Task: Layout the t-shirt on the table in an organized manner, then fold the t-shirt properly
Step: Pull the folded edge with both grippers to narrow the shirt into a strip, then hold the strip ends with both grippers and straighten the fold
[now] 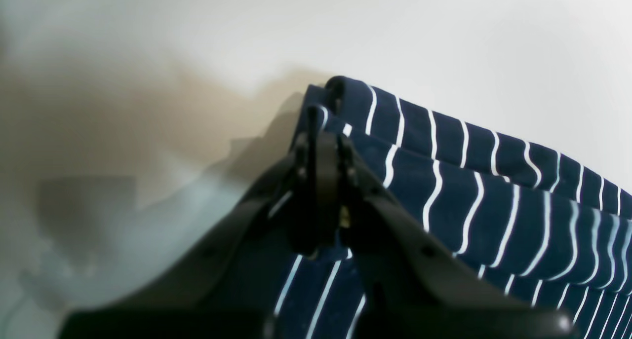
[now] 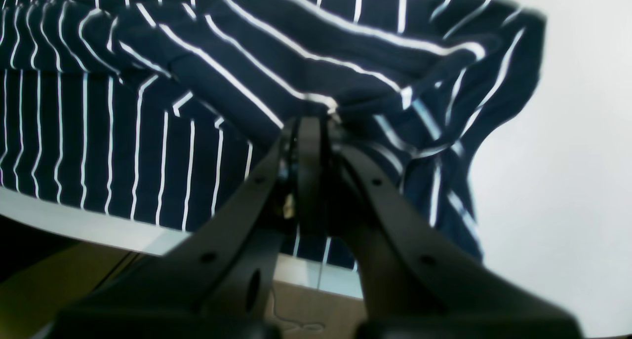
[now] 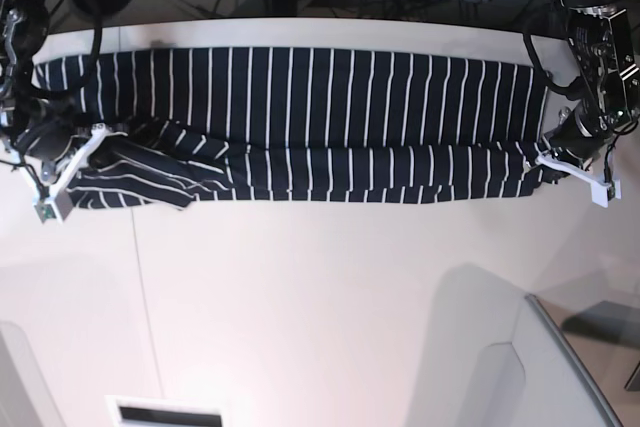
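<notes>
The t-shirt [image 3: 300,122] lies stretched lengthwise along the table's [image 3: 320,297] far edge.

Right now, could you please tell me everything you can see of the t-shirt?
The t-shirt is soft dark navy cloth with thin white stripes. It lies as a long band across the far part of the off-white table, doubled over lengthwise. Its end by the right gripper is rumpled; the end by the left gripper looks neater. Both grippers are shut on the cloth, one at each end.
</notes>
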Action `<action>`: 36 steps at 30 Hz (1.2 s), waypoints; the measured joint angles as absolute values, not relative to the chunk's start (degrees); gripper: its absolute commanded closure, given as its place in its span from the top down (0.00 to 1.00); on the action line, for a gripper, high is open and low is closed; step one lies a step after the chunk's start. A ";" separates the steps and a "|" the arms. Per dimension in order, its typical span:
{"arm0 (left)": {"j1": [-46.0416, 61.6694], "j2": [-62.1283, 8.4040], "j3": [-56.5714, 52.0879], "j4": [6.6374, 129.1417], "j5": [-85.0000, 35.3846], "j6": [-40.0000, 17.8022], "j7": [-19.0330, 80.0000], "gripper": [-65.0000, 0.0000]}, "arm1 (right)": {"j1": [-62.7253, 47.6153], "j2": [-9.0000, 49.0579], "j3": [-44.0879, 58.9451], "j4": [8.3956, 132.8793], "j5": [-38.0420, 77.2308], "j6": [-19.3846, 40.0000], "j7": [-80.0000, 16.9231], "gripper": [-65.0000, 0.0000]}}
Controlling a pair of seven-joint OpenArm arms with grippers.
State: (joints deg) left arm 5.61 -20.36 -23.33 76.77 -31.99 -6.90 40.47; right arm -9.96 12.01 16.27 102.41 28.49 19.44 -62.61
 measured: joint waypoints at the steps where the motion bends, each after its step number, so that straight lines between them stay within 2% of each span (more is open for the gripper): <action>1: 5.63 -20.73 -21.89 76.77 -31.94 -6.87 40.29 0.00 | -10.61 12.03 16.27 102.45 28.67 19.44 -62.59 0.00; 9: 4.78 -20.08 -17.63 76.51 -23.18 -6.83 40.80 0.00 | -12.62 11.11 16.29 102.59 28.45 19.27 -62.00 0.00; 25: 3.86 -20.36 -17.63 76.64 -22.72 -6.94 40.34 0.00 | -17.87 11.07 16.40 102.26 28.25 19.27 -61.69 0.00; 36: 4.16 -21.43 -17.15 76.49 -22.70 -7.33 40.34 0.00 | -17.06 11.09 16.23 92.79 28.32 19.25 -57.04 0.00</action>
State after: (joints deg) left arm 4.16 -21.43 -17.15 76.49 -22.70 -7.33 40.34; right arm -17.06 11.09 16.23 92.79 28.32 19.25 -57.04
